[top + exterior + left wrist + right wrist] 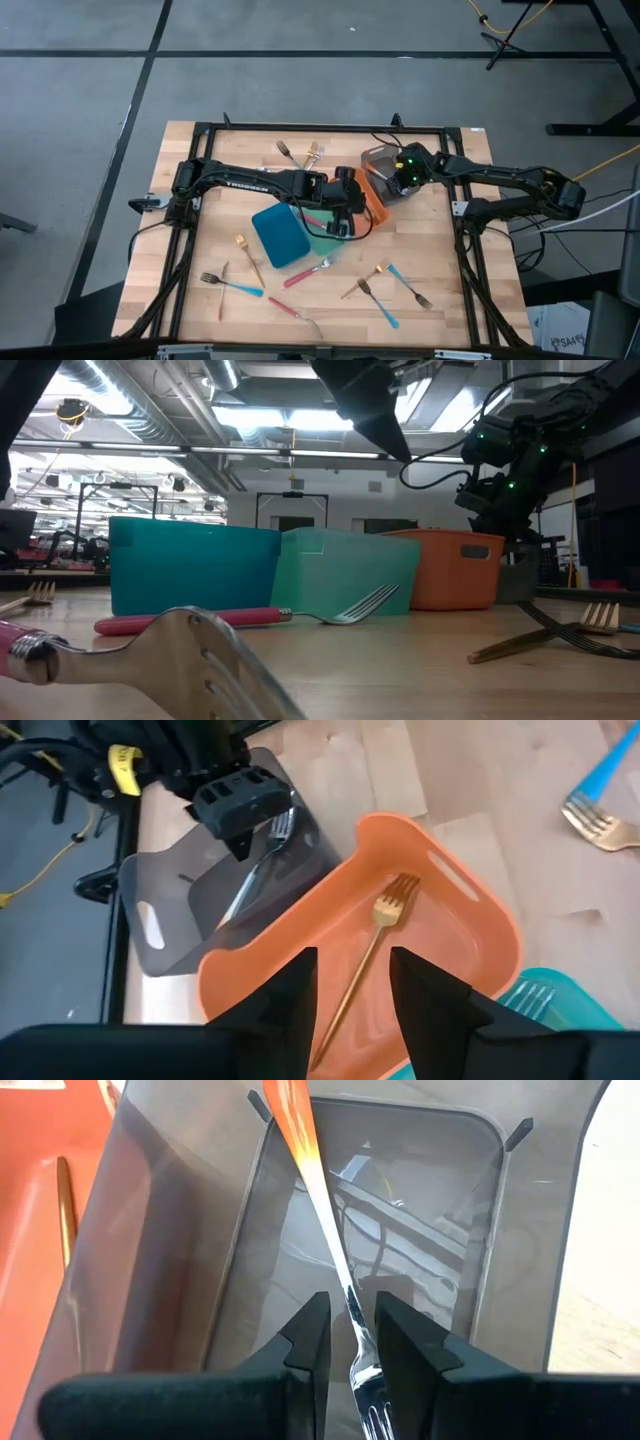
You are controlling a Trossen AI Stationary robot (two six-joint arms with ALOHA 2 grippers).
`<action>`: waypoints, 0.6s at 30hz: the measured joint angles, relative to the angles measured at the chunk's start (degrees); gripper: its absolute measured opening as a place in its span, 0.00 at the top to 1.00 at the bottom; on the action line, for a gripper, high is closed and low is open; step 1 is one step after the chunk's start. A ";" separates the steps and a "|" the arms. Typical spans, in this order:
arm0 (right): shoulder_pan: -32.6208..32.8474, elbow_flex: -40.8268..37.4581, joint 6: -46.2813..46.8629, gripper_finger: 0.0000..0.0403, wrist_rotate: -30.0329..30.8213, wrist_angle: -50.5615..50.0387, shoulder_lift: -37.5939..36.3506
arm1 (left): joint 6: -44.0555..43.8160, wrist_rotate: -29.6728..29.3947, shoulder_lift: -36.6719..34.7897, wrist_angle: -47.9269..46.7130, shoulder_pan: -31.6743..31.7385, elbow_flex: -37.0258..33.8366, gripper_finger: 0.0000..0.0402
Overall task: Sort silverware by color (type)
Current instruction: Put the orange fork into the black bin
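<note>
The right gripper [350,1342] is hovering over a slim, stiff, slippery plain silver metal fork [330,1245] in the smoky grey plastic tray [515,1220], best pinched mid-handle, while the left gripper [352,982] stands apart above the gold fork [375,945] in the orange tray [470,900].

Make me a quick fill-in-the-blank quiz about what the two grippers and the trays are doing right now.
1. The gold fork lies inside the ____ tray.
2. The right gripper hovers over a silver fork in the ____ tray.
3. The left gripper hangs above the orange tray with its fingers ____.
4. In the high view, the blue tray sits on the ____ tabletop.

Missing words: orange; grey; open; wooden
</note>
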 joint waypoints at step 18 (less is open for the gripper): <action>0.02 0.00 -0.02 0.82 -0.03 -0.38 0.04 | 0.30 6.24 -5.86 -12.58 10.63 -0.04 0.70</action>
